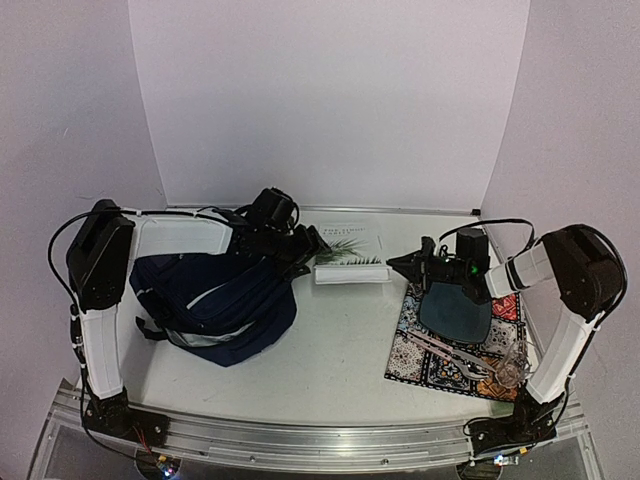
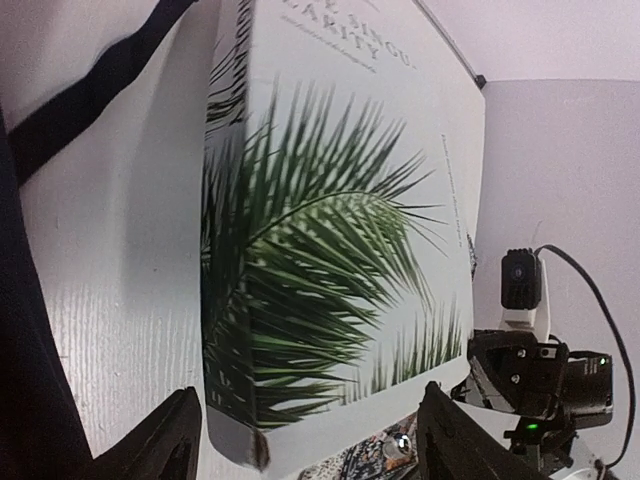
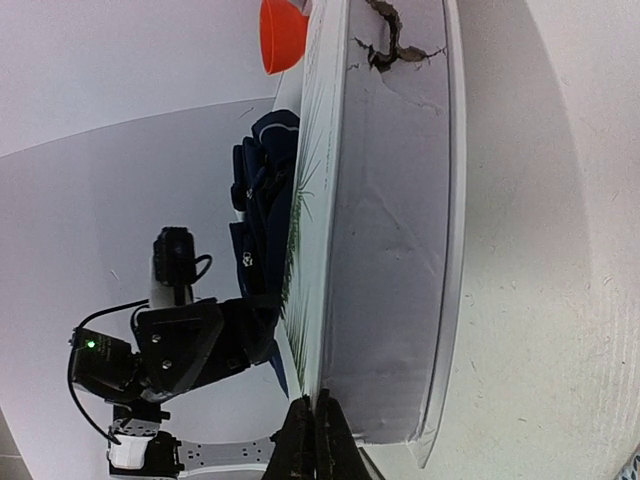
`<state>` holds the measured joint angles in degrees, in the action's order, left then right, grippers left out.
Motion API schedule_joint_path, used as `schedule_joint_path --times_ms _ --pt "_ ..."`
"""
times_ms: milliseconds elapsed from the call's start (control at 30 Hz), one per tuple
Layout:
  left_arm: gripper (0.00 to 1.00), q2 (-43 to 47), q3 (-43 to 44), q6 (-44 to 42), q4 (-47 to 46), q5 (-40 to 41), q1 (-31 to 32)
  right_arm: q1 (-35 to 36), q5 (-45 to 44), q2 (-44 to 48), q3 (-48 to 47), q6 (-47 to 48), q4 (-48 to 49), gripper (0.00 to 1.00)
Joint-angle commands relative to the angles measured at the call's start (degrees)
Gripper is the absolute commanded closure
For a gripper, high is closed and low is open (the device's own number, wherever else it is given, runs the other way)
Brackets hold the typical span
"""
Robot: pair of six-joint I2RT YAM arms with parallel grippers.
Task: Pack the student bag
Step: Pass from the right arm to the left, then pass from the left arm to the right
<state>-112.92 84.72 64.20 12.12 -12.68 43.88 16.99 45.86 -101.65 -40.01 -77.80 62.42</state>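
The student bag (image 1: 215, 300), navy with black straps, lies on its side at the left of the table; it also shows in the right wrist view (image 3: 262, 190). A white book with a palm-leaf cover (image 1: 350, 262) lies flat between the grippers, just right of the bag. My left gripper (image 1: 305, 250) is open, its fingers (image 2: 165, 440) on either side of the book's (image 2: 330, 230) near end without touching. My right gripper (image 1: 400, 265) is shut on the book's (image 3: 390, 220) cover edge, its fingertips (image 3: 300, 445) pinched together.
A patterned mat (image 1: 420, 350) lies at the front right with a dark teal flat item (image 1: 455, 310), a metal tool (image 1: 450, 350) and a clear object (image 1: 510, 372) on it. An orange round object (image 3: 283, 35) shows beyond the book. White walls enclose the table.
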Motion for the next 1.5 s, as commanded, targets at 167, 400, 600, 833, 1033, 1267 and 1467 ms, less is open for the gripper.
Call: schedule_joint_path --times_ms 167,400,600,833,1033,1267,1467 --pt "0.25 -1.7 -4.3 10.0 -11.5 -7.3 -0.7 0.3 2.2 2.5 1.0 -6.4 16.0 1.00" --pt "0.30 -1.5 -7.4 16.0 -21.7 -11.1 -0.6 1.2 2.5 2.3 0.8 -6.4 16.6 1.00" --pt "0.51 1.1 -7.5 16.1 -22.7 -9.5 -0.6 1.7 1.8 2.6 1.2 -6.4 16.7 1.00" --pt "0.62 4.0 -10.7 17.8 -25.7 -8.8 -0.6 2.4 -0.5 4.8 2.6 -6.3 16.6 0.90" --pt "0.62 6.4 -12.6 19.1 -28.3 -7.3 -0.6 4.5 -8.6 10.0 6.3 -5.7 14.2 0.40" --pt "0.62 8.8 -13.2 20.1 -30.2 -5.2 -0.6 11.8 -25.6 19.5 10.1 -2.4 -0.6 0.02" --pt "0.62 10.2 -13.5 21.0 -32.0 -4.5 -0.4 17.4 -37.4 23.5 11.9 -4.5 -4.0 0.02"
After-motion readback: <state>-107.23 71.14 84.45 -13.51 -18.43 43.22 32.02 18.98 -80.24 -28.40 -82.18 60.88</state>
